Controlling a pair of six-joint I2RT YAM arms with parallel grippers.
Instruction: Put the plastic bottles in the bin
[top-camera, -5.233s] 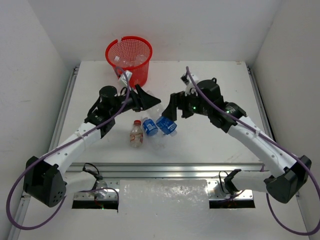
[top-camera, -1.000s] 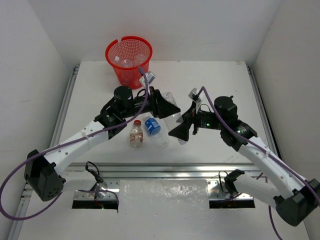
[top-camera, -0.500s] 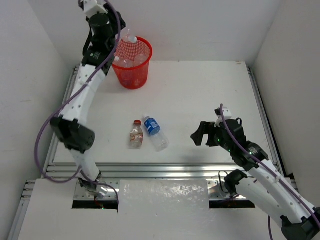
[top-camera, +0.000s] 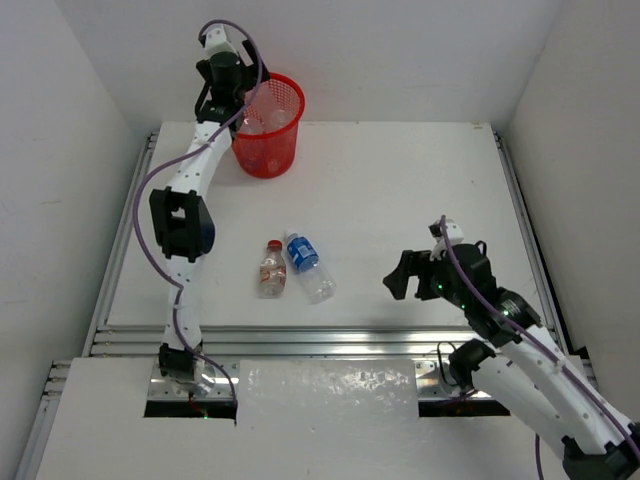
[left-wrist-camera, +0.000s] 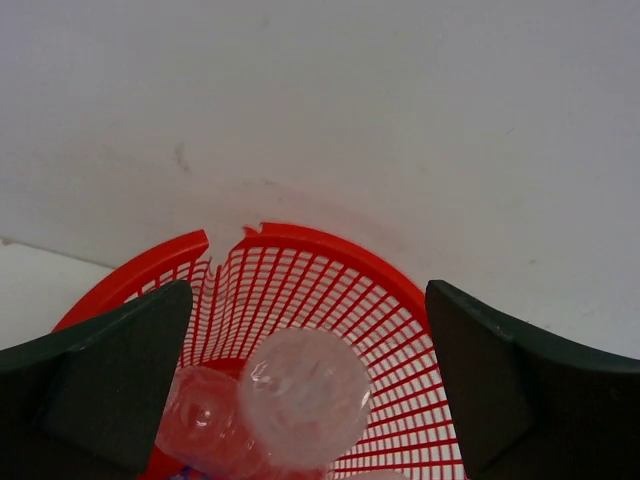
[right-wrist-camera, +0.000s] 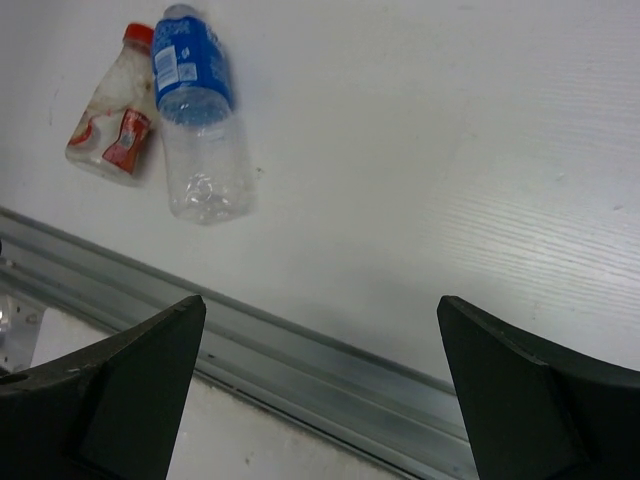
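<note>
The red mesh bin (top-camera: 268, 150) stands at the far left of the table. My left gripper (top-camera: 243, 98) hangs open over its rim, holding nothing. In the left wrist view the wide-apart fingers (left-wrist-camera: 120, 380) frame the bin's rim (left-wrist-camera: 340, 245), with clear plastic bottles (left-wrist-camera: 303, 395) lying inside. Two bottles remain on the table: a red-capped one (top-camera: 271, 268) and a blue-labelled one (top-camera: 308, 264), side by side. The right wrist view also shows the blue-labelled bottle (right-wrist-camera: 200, 120) and the red-capped bottle (right-wrist-camera: 110, 125). My right gripper (top-camera: 400, 275) is open and empty, to the right of them.
An aluminium rail (right-wrist-camera: 300, 360) runs along the table's near edge, under my right gripper (right-wrist-camera: 320, 305). White walls close in the table at the back and both sides; the bin stands against the back wall.
My left arm carried a clear bottle from the table's middle up to the bin and opened; the bottle now lies in the bin. The right arm drew back to the near right.
</note>
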